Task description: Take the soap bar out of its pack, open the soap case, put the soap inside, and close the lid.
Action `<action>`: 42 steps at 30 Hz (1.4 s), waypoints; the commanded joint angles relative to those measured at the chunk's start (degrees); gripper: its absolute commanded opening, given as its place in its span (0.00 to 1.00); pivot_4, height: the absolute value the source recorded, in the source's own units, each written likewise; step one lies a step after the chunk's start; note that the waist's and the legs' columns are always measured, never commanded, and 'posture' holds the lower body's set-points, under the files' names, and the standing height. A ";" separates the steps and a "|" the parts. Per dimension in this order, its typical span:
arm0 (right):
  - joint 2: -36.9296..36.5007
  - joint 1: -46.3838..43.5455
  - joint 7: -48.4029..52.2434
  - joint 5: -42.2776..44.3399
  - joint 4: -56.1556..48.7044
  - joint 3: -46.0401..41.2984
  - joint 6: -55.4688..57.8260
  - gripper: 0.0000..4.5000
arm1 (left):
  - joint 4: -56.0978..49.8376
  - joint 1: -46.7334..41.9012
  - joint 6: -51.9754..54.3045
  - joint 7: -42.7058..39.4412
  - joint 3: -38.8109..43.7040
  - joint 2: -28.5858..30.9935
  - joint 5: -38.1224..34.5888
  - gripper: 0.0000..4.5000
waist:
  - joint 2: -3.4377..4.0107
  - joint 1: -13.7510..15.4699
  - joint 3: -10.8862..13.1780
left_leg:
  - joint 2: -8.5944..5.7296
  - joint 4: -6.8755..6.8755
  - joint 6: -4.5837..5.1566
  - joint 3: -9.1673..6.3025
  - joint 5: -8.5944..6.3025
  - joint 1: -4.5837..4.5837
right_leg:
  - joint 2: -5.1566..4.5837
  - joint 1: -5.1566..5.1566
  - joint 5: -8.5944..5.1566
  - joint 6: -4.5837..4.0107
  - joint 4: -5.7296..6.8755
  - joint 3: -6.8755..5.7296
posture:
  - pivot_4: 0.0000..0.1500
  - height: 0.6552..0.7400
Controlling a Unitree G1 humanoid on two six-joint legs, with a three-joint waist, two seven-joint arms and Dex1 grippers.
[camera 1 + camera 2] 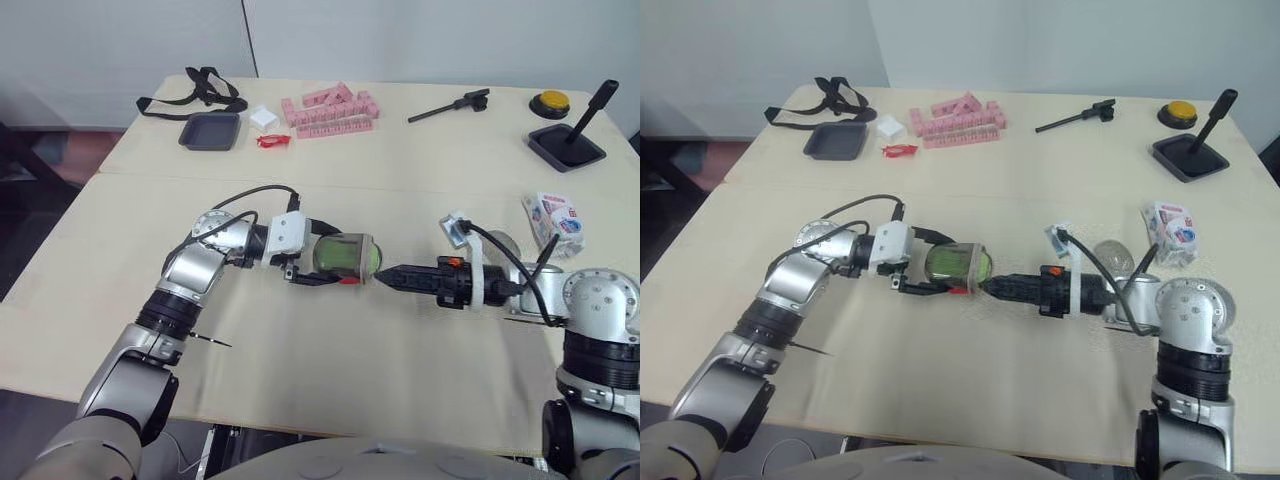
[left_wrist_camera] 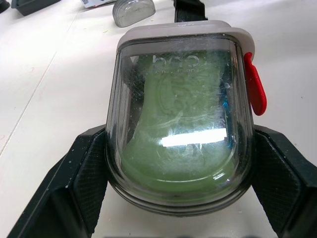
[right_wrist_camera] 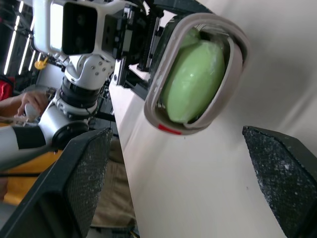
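My left gripper (image 1: 322, 256) is shut on the clear soap case (image 1: 350, 257), holding it on its side just above the table. The left wrist view shows its black fingers (image 2: 84, 183) pressing both sides of the case (image 2: 181, 114), whose red latch (image 2: 255, 91) sits by the grey rim. Green soap (image 3: 195, 82) lies inside, seen through the case's open grey-rimmed end. My right gripper (image 1: 388, 275) points at that end from the right, just short of it, open, its fingers (image 3: 84, 173) spread with nothing between them.
The torn soap pack (image 1: 555, 220) and a clear domed part (image 1: 503, 245) lie by my right arm. At the far side sit pink blocks (image 1: 330, 110), a black tray (image 1: 210, 130), a strap (image 1: 195, 90), a black tool (image 1: 450, 105), a yellow button (image 1: 552, 101) and another tray (image 1: 567, 147).
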 commanded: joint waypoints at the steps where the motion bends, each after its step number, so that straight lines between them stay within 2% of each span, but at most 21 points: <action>1: 1.18 -1.33 -5.74 6.62 0.09 -1.78 0.39 1.00 | -2.55 -0.05 -0.43 0.74 1.09 0.01 -1.38 0.78 | 0.00 0.01 0.00 | 0.00 0.00 0.00 0.00 0.00 0.00 | 0.00 0.00 0.00 0.00 0.00 0.00 | 1.00 0.66; 12: 3.28 -2.89 -20.33 19.24 4.36 1.26 -4.16 1.00 | -2.33 -0.43 -0.83 0.96 0.83 -0.32 -1.27 0.78 | 0.00 -0.01 0.00 | 0.00 -0.07 -0.16 0.01 0.09 -0.02 | -0.01 0.00 0.00 0.01 -0.03 -0.03 | 1.00 0.66; 24: -2.04 -2.71 -35.06 36.41 7.49 11.70 -16.11 1.00 | -1.35 -1.21 -2.25 1.01 0.46 -0.91 -0.73 0.78 | 0.00 0.09 0.00 | 0.00 -0.18 -0.34 0.01 0.19 -0.05 | -0.01 0.02 0.01 0.02 -0.10 -0.06 | 1.00 0.66; 30: -5.62 -2.35 -37.85 41.50 7.10 16.34 -20.55 1.00 | -0.98 -1.43 -2.80 1.10 0.43 -1.08 -0.61 0.78 | -0.01 0.12 0.01 | 0.00 -0.23 -0.40 0.02 0.22 -0.07 | -0.01 0.04 0.02 0.03 -0.14 -0.08 | 1.00 0.66; 33: -7.37 -2.15 -37.98 42.71 6.46 18.42 -21.98 0.85 | -0.97 -1.43 -2.83 1.24 0.39 -1.17 -0.58 0.78 | -0.02 0.12 0.01 | 0.00 -0.28 -0.42 0.02 0.23 -0.08 | -0.01 0.06 0.02 0.04 -0.20 -0.08 | 1.00 0.66; 38: -9.88 -2.23 -36.85 41.79 5.52 20.80 -22.83 0.50 | -0.88 -1.46 -2.64 1.56 0.47 -1.30 -0.63 0.78 | -0.03 0.13 0.02 | 0.00 -0.44 -0.57 0.01 0.32 -0.08 | -0.01 0.08 0.23 0.40 -0.31 -0.12 | 1.00 0.66; 42: -11.24 -2.20 -36.11 40.71 5.33 22.00 -23.59 0.49 | -0.79 -1.62 -2.63 1.89 0.41 -1.36 -0.77 0.78 | -0.04 0.12 0.03 | 0.00 -0.54 -0.58 0.02 0.32 -0.08 | 0.00 0.08 0.23 0.40 -0.36 -0.13 | 1.00 0.66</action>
